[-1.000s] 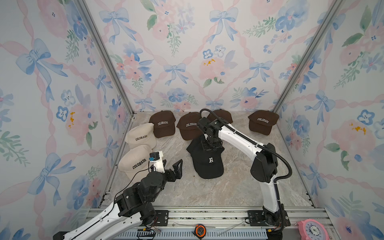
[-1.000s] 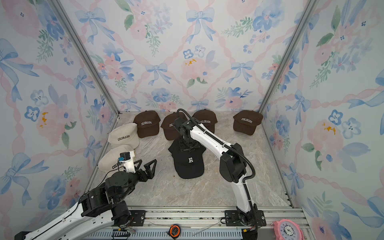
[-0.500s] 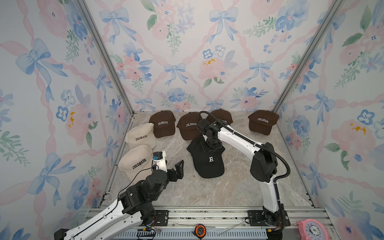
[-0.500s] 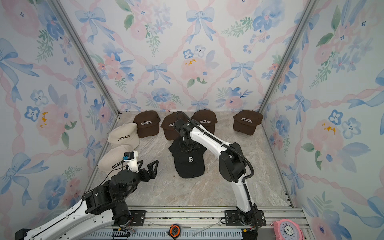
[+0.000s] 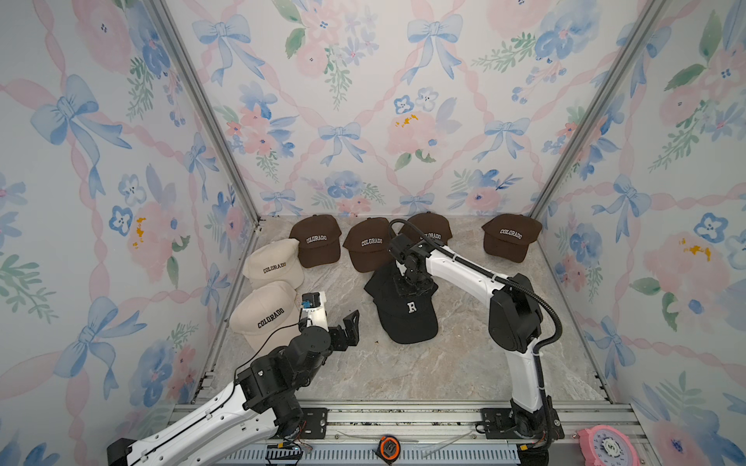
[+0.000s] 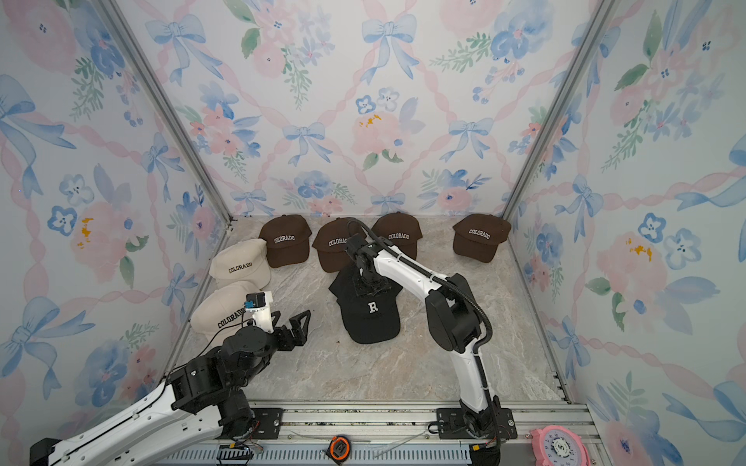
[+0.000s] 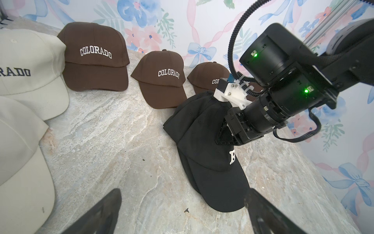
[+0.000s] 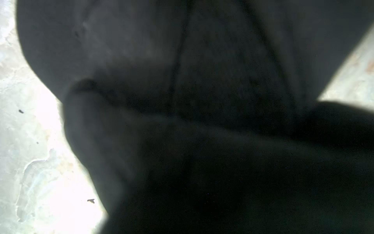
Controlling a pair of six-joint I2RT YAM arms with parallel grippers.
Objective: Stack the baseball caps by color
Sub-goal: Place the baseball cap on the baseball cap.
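Note:
Black baseball caps with a white "R" (image 5: 407, 310) (image 6: 371, 312) (image 7: 210, 154) lie stacked mid-table. My right gripper (image 5: 411, 284) (image 6: 369, 284) (image 7: 222, 135) presses down on the stack's crown. Its jaws are buried in dark fabric (image 8: 202, 81) and are partly open, still opening. Several brown "COLORADO" caps (image 5: 317, 242) (image 5: 369, 246) (image 5: 430, 230) (image 5: 510, 238) line the back wall. Two cream caps (image 5: 274, 262) (image 5: 264, 310) sit by the left wall. My left gripper (image 5: 343, 322) (image 6: 290, 318) (image 7: 183, 196) hovers open and empty between the near cream cap and the black stack.
Patterned walls close in the marble table (image 5: 403, 371) on three sides. An aluminium rail (image 5: 403, 415) runs along the front edge. A tape measure (image 5: 389, 446) and a pink timer (image 5: 605, 446) lie beyond it.
My left arm has crept forward and right towards the black caps with its jaws still wide. The right gripper has come down onto the black stack and begun to open.

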